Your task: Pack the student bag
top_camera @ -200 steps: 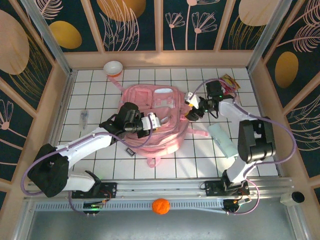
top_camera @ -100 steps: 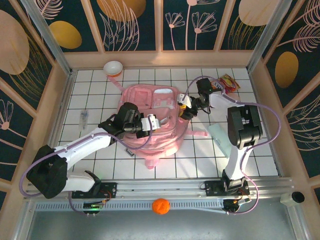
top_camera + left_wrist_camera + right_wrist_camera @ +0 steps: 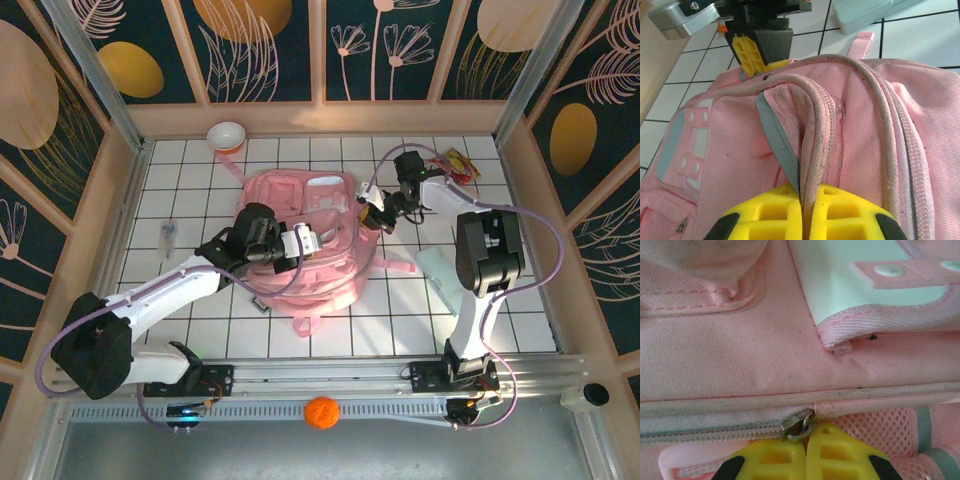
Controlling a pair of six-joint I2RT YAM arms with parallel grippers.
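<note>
This is a robot test cell in a lab, not a home or a shop. The bench is a white tiled board boxed in by a low wooden frame. Metal posts carry dark printed panels with leaf and oval patterns, like a staged backdrop. Along the near edge runs an aluminium rail with two white robot arms, left and right, bolted to it, and purple cables loop from their joints. Everyday things lie on the tiles: a pink backpack and a small bowl.
</note>
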